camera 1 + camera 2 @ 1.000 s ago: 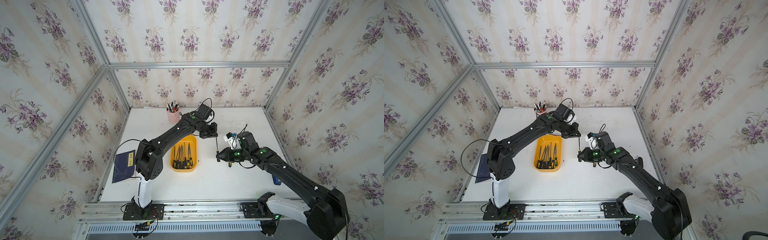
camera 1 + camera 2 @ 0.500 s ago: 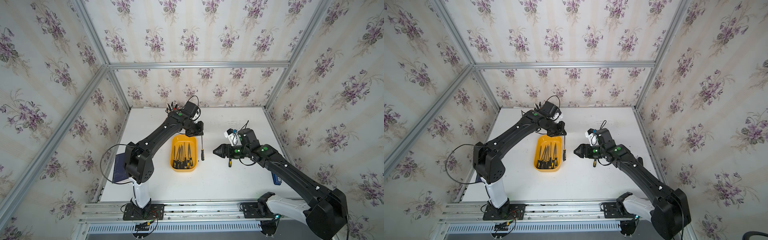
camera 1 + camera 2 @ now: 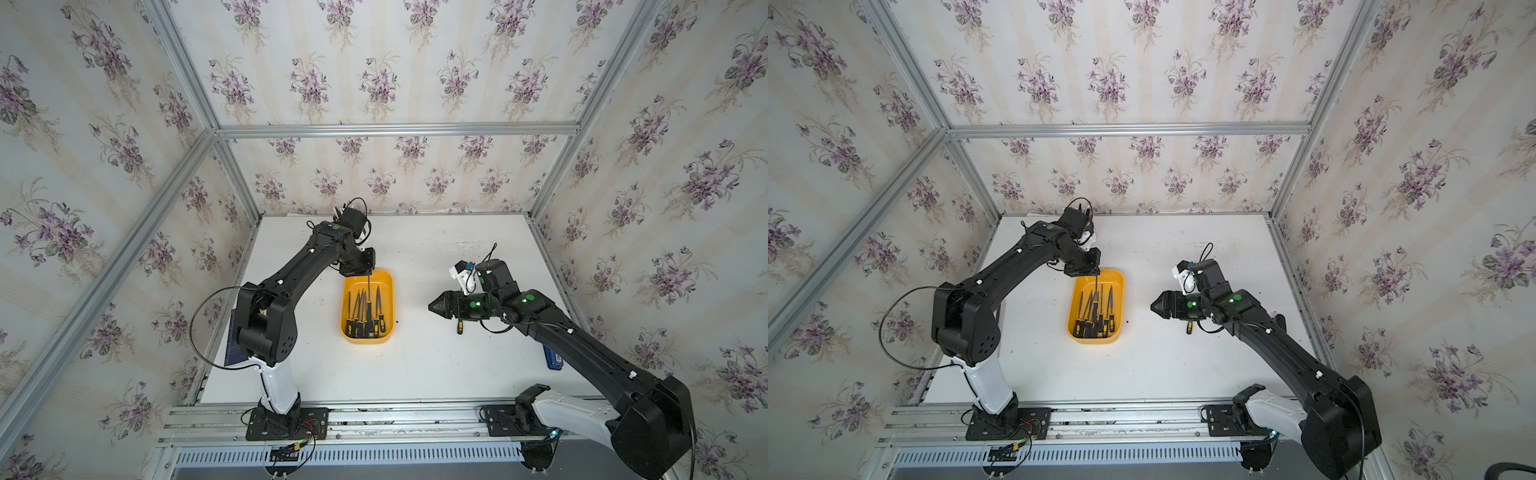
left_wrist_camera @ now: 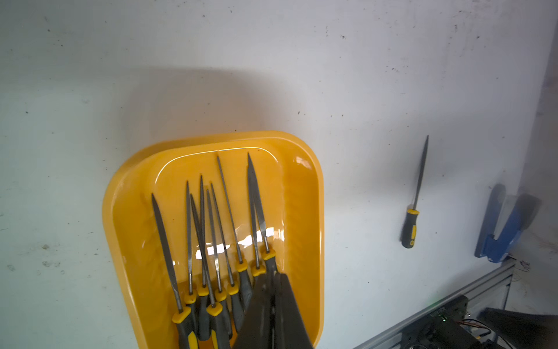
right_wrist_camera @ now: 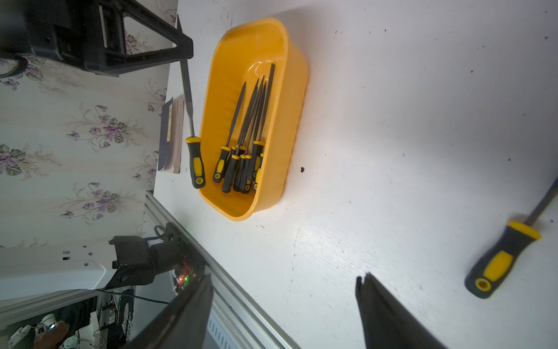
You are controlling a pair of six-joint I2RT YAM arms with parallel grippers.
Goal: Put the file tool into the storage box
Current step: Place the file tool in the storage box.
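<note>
Swung left since a second ago, off the mid-table spot and over to storage box (image 3: 390, 291), yellow, left of centre. Now poised above its far end with left gripper (image 3: 369, 275), pinched together on file tool (image 5: 187, 99) at the blade tip, handle hanging down. Placed over the box interior in both top views. Cannot tell whether touching the loose files (image 4: 211, 241) already lying inside, handles toward the near end. Also sprung apart since then: right gripper (image 3: 430, 306), wide gap, nothing between. Parked right of the box, well apart from it, low over white table (image 3: 415, 365). Spotted second file (image 4: 415, 199) flat on table beside right gripper, untouched. Also blue object (image 3: 552, 358) near right table edge, notebook (image 5: 170, 136) at left edge.
</note>
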